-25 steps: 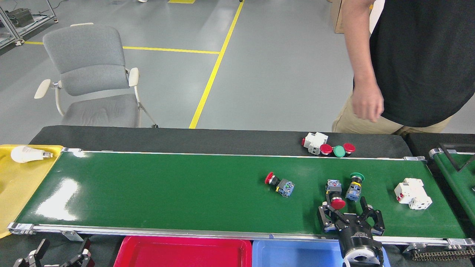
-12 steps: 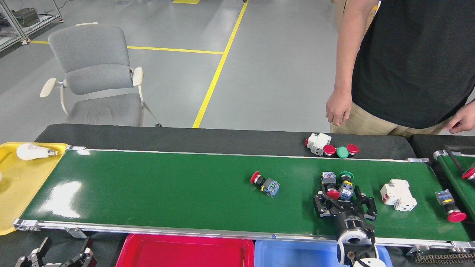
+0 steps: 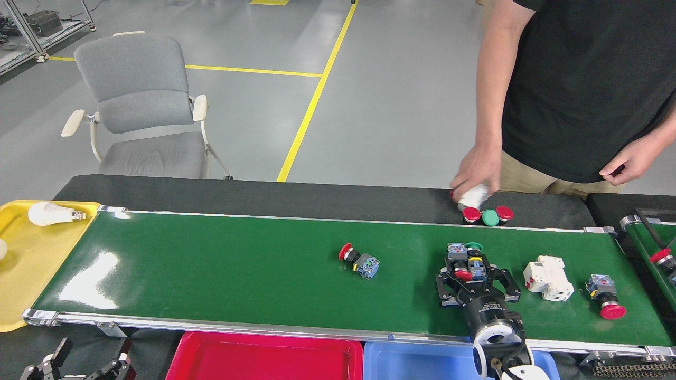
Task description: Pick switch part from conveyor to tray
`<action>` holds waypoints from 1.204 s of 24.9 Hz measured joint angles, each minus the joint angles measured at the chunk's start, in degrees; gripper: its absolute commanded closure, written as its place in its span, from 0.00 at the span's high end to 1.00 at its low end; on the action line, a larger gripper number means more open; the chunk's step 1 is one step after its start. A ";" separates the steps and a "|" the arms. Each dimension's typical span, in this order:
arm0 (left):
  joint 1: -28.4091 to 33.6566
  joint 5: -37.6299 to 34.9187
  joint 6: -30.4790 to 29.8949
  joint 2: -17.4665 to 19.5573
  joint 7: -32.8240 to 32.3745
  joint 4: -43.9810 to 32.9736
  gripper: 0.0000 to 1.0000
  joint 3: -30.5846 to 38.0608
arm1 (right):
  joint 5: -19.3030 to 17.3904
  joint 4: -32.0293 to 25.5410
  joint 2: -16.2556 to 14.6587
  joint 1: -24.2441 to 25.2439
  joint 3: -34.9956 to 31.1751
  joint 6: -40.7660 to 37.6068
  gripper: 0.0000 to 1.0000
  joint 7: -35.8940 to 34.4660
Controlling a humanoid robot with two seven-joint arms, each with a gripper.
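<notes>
The right gripper (image 3: 477, 274) sits low over the conveyor (image 3: 237, 269), its black fingers (image 3: 445, 277) spread open on either side of two switch parts lying together, a red-capped switch part (image 3: 460, 264) and a green-capped switch part (image 3: 475, 258) just beside it. The fingers flank the pair, though I can't tell if they touch it. Further left on the belt lies another red-button switch (image 3: 359, 260), alone. To the right of the gripper rests a white switch block (image 3: 548, 270), and beyond it a switch with a red cap (image 3: 606, 298).

Below the belt's near rail sit a red tray (image 3: 264, 361) and a blue tray (image 3: 417, 364). The left gripper (image 3: 79, 364) hangs at the bottom left corner, fingers apart.

Across the desk (image 3: 317, 198), a person's hand (image 3: 475, 171) grasps a white part beside three coloured buttons (image 3: 488, 215). A yellow tray (image 3: 26, 264) holds a light bulb (image 3: 50, 213).
</notes>
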 measured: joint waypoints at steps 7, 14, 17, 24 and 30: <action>-0.09 0.35 -0.39 0.06 0.00 -0.45 1.00 -1.29 | 4.57 -3.51 1.81 0.73 18.92 -15.08 1.00 -0.15; -4.25 -0.66 4.17 -0.52 -0.42 -1.61 1.00 -15.96 | 3.88 -5.24 2.05 1.90 18.45 -15.62 1.00 -0.13; -6.42 -4.23 11.25 -0.64 -0.56 -1.62 1.00 -25.26 | 1.13 -8.64 2.13 6.65 5.33 -11.73 1.00 0.00; -9.41 -7.65 21.12 -3.62 -1.63 0.53 1.00 -34.35 | -3.57 -9.08 5.14 16.03 -18.05 -2.68 1.00 -8.53; -15.82 -7.70 22.73 -4.39 -2.30 9.15 1.00 -34.56 | 0.16 -6.72 5.14 12.42 -13.17 6.30 1.00 -7.71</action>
